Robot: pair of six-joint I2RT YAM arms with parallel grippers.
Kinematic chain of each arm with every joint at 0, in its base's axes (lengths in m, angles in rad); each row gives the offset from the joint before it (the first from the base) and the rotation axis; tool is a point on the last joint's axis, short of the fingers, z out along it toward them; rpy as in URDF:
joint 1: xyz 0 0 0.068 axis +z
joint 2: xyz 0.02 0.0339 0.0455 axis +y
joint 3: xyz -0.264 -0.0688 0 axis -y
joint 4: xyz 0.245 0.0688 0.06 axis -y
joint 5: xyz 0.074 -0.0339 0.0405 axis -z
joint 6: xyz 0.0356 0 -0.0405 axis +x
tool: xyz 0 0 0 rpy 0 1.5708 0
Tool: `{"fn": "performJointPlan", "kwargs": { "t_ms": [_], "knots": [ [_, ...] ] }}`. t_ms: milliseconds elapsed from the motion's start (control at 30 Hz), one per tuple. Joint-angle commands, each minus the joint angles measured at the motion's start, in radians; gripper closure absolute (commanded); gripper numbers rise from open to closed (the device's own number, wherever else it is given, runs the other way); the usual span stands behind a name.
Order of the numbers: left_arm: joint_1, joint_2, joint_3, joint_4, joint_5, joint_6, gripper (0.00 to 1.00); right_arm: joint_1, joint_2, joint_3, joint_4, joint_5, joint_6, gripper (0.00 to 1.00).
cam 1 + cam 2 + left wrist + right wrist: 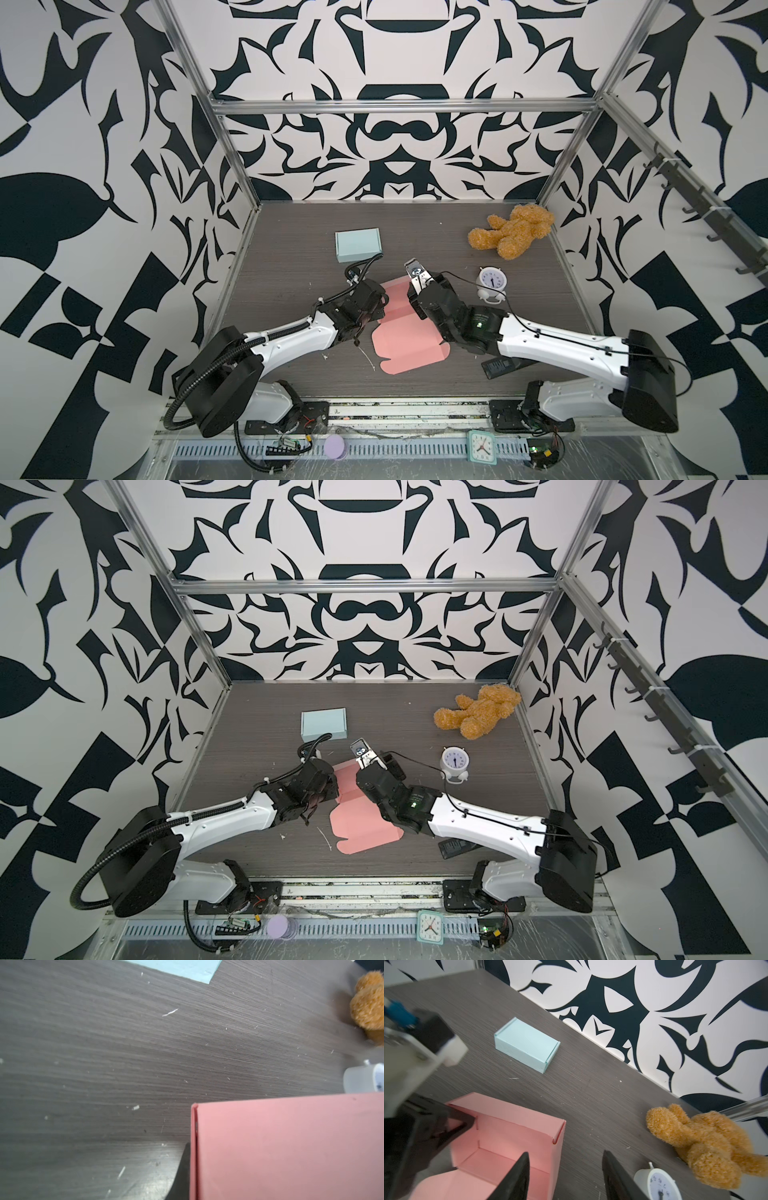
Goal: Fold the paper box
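Right wrist view is showing the right gripper (566, 1152) hanging open over the three-o'clock wall of the pink paper box (517, 1126), the left gripper (466, 1121) pinching its nine-o'clock wall.

Matt pink paper box (517, 1126), dark wood-grain table (591, 1095), fuzzy plush teddy bear (706, 1142)

We log white shells on left arm (291, 334) and right arm (557, 347), black joints; corrugated conduit (179, 395) along the left; right gripper (565, 1152) black.
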Motion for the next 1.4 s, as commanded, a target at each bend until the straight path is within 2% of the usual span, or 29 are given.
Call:
{"fn": "performJointPlan", "kwargs": {
  "t_ms": [0, 100, 233, 333, 433, 800, 1367],
  "knots": [
    [-0.004, 0.028, 0.029, 0.066, -0.033, 0.165, 1.00, -0.019, -0.077, 0.043, -0.117, -0.107, 0.050, 0.37],
    [-0.010, 0.049, 0.022, 0.158, -0.006, 0.331, 1.00, -0.085, -0.103, 0.063, -0.174, -0.236, 0.052, 0.33],
    [-0.016, 0.057, -0.036, 0.329, 0.049, 0.524, 1.00, -0.239, -0.105, 0.039, -0.166, -0.495, 0.094, 0.30],
    [-0.016, 0.076, -0.070, 0.422, 0.093, 0.611, 0.99, -0.345, -0.082, 0.011, -0.113, -0.695, 0.138, 0.28],
    [-0.017, 0.108, -0.087, 0.491, 0.126, 0.659, 0.99, -0.375, -0.025, 0.009, -0.095, -0.790, 0.138, 0.27],
    [-0.027, 0.195, -0.088, 0.552, 0.142, 0.734, 0.95, -0.379, 0.120, 0.031, -0.092, -0.866, 0.123, 0.23],
    [-0.028, 0.279, -0.122, 0.623, 0.126, 0.722, 0.94, -0.379, 0.200, 0.039, -0.158, -0.825, 0.086, 0.15]
  ]
}}
